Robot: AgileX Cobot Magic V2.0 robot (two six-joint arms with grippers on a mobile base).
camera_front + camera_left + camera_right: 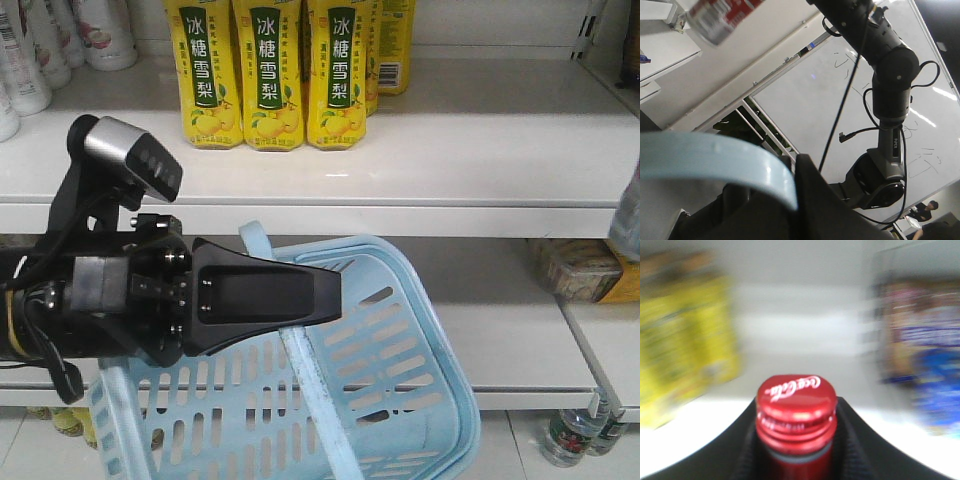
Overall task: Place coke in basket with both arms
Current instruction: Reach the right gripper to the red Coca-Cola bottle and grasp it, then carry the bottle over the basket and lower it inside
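Left gripper (325,297): clamped on handle (315,390) of basket (430,300); basket tilted beneath it, in front of shelf (420,150).
Right gripper (796,437): closed around coke bottle (796,455) neck, red cap (796,390) sticking out between the fingers (852,445).

basket (400,330) cut off below, yellow bottles (690,340) blurred

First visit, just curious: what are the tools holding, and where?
Left tool holds the basket by its handle; right tool holds the Coke bottle by its neck.

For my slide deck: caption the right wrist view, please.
Black right gripper holding a red-capped Coca-Cola bottle by the neck, with blurred yellow-labelled drinks behind.
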